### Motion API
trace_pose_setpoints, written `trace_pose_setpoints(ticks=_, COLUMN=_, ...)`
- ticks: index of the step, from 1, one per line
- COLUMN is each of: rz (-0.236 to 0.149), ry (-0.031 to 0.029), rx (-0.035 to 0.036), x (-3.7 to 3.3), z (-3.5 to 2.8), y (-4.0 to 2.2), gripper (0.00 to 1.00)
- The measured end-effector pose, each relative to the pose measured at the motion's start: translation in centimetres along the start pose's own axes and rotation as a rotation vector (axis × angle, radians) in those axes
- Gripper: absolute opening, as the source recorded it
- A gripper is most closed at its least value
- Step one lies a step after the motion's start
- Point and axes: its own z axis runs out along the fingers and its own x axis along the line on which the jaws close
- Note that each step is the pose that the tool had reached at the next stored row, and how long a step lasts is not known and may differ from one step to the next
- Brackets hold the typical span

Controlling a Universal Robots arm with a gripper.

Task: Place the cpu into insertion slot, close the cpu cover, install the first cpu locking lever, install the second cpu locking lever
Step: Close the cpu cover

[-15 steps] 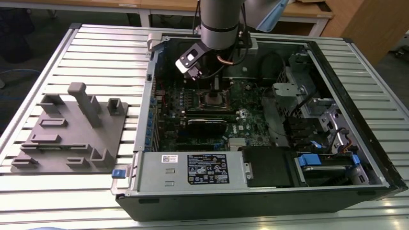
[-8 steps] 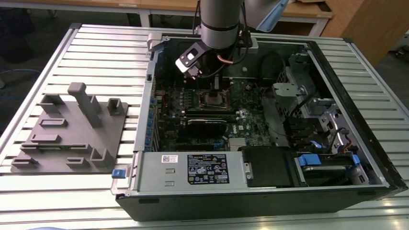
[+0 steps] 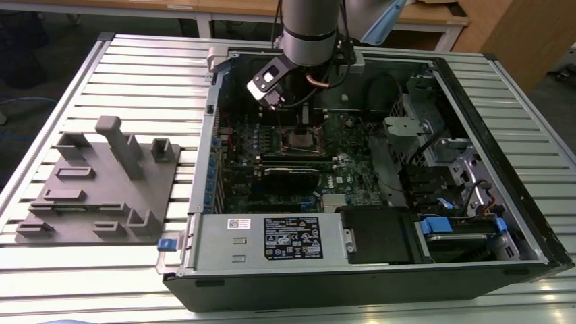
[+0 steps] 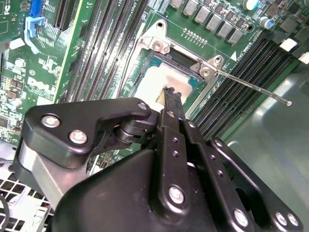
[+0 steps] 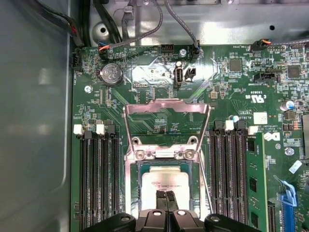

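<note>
The cpu [image 5: 169,181], a silver-grey square, lies flat in the insertion slot [image 5: 133,186] on the green motherboard; the slot also shows in the exterior view as a dark square [image 3: 301,140]. The cpu cover [image 5: 166,106] is swung up and back on its hinge, leaving the chip bare. My gripper [image 5: 166,195] is shut, its thin black fingertips together right over the cpu's top [image 4: 152,79], with nothing between them [image 4: 169,91]. One thin wire locking lever [image 4: 251,87] sticks out unlatched beside the slot.
Long black memory slots [image 5: 99,179] flank the socket on both sides. The open computer case [image 3: 531,202] holds a power supply [image 3: 288,237], cables and drive bays. A grey moulded fixture [image 3: 99,189] sits on the slatted table at the exterior view's left.
</note>
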Motion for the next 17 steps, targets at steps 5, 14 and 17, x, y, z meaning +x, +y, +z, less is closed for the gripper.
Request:
trace_pose_setpoints(ticks=5, rz=0.0, ry=0.0003, rx=-0.0001, x=0.01, z=-0.21, y=0.01, gripper=0.1)
trace_pose_setpoints(ticks=14, rz=0.0, ry=-0.0001, rx=0.0, x=0.0, z=-0.38, y=0.02, gripper=0.1)
trace_pose_setpoints(ticks=17, rz=0.0, ry=-0.0001, rx=0.0, x=0.01, z=-0.6, y=0.03, gripper=0.1)
